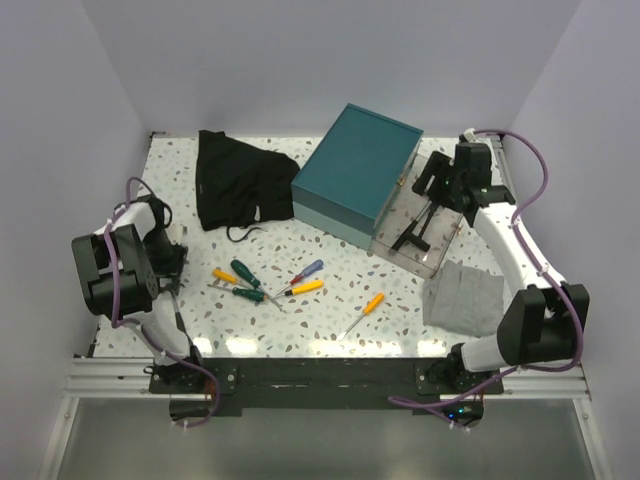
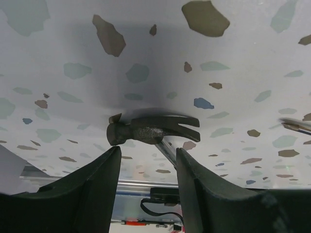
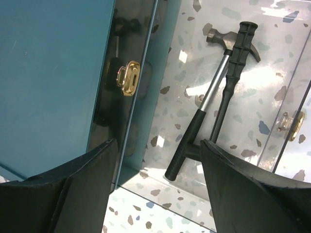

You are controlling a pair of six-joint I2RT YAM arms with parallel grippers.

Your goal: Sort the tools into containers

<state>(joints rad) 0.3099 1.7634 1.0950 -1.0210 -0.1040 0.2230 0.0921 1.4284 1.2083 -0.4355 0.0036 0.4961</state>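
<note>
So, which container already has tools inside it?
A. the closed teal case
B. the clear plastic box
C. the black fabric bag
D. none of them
B. In the right wrist view a hammer and a black T-shaped tool lie inside the clear plastic box, beside the teal case; the top view shows dark tools in that box too.

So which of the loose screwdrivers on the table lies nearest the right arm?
The orange-handled screwdriver lying alone, closest to the grey cloth. The other screwdrivers are clustered further left, mid-table.
</note>
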